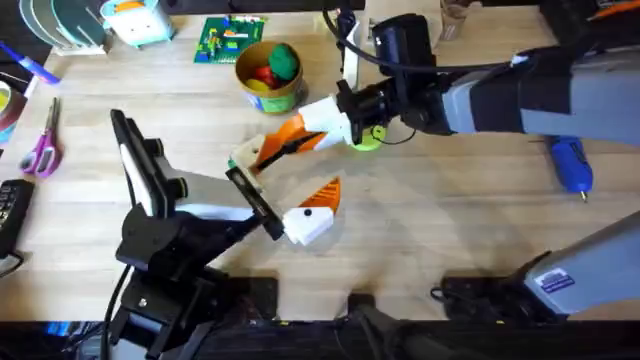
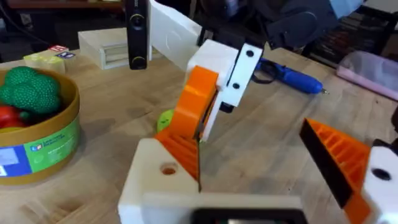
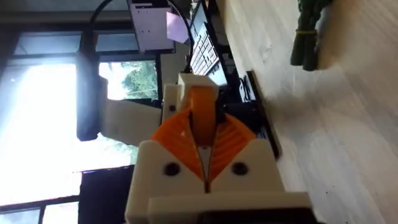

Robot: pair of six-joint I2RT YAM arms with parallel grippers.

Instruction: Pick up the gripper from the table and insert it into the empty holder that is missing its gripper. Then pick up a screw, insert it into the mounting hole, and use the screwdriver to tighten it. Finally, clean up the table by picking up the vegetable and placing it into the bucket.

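Observation:
The orange ribbed gripper (image 2: 180, 146) stands with its lower end in the white holder (image 2: 155, 186), and orange shows through the holder's hole. My right gripper (image 1: 300, 135) reaches in from the right and is shut on the orange gripper (image 3: 202, 112). My left gripper (image 2: 267, 174) is open. The holder (image 1: 243, 160) sits at one of its sides, and an orange finger (image 2: 339, 155) at the other. The blue screwdriver (image 1: 572, 165) lies at the right. The dark-green vegetable (image 3: 308, 37) lies on the table (image 1: 430, 220). The bucket (image 1: 268, 78), holding toy food, stands at the back.
A lime-green disc (image 1: 365, 138) lies under the right wrist. Purple scissors (image 1: 42, 150) lie at the left, and a green circuit board (image 1: 230, 40) sits behind the bucket. White boxes (image 2: 115, 46) stand at the back, and clutter lines the back edge.

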